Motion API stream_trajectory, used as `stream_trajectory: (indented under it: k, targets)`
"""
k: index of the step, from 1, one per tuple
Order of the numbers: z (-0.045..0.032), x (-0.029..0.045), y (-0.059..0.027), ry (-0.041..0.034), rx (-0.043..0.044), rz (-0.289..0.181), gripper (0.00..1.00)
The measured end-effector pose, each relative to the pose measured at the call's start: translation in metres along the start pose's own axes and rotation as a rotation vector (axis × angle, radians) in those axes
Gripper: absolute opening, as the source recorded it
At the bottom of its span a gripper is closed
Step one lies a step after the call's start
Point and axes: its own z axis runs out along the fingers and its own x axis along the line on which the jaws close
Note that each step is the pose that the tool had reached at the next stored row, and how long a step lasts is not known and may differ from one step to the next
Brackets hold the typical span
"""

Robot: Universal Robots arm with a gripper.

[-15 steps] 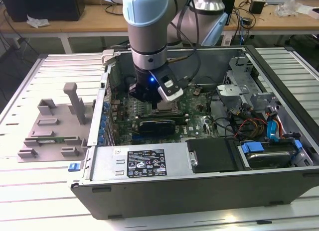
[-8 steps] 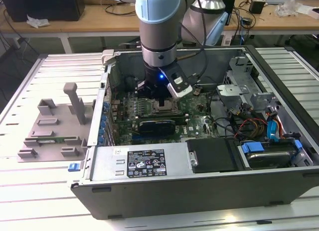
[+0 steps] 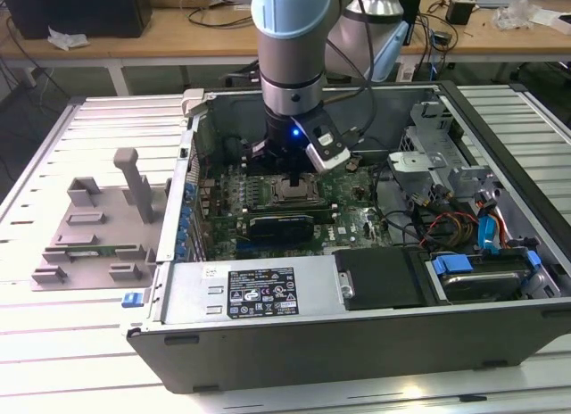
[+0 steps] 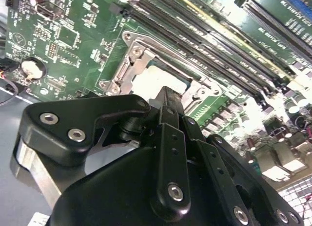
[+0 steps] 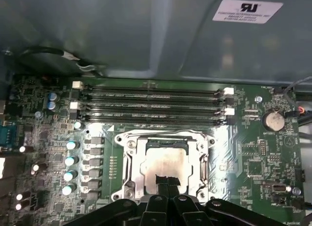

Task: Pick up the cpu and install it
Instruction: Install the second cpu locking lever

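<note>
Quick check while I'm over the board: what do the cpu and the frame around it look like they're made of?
The cpu looks like dull, brushed silver metal on top; it gives a soft, hazy glare rather than a mirror shine. The socket frame around it appears to be brighter stamped steel, with shiny screw heads at its corners. The gripper sits right over the cpu, with black, matte fingers, likely plastic or coated metal.

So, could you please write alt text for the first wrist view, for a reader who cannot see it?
A silver cpu sits inside the metal socket frame on a green motherboard, with the black claw poised at its near edge. Empty memory slots run behind the socket, a coin cell battery to one side.
</note>
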Motion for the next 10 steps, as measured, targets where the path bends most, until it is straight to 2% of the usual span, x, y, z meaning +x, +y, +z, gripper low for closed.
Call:
stream_trajectory:
  k: [4,6,10]
  targets:
    - [-0.0037,-0.0038,0.003,0.0,0.0002,0.0,0.11]
    - [-0.0112,-0.0048,0.0044,0.0001,0.0018,0.0,0.11]
    - [-0.012,-0.0049,0.0045,0.0001,0.0021,0.0,0.11]
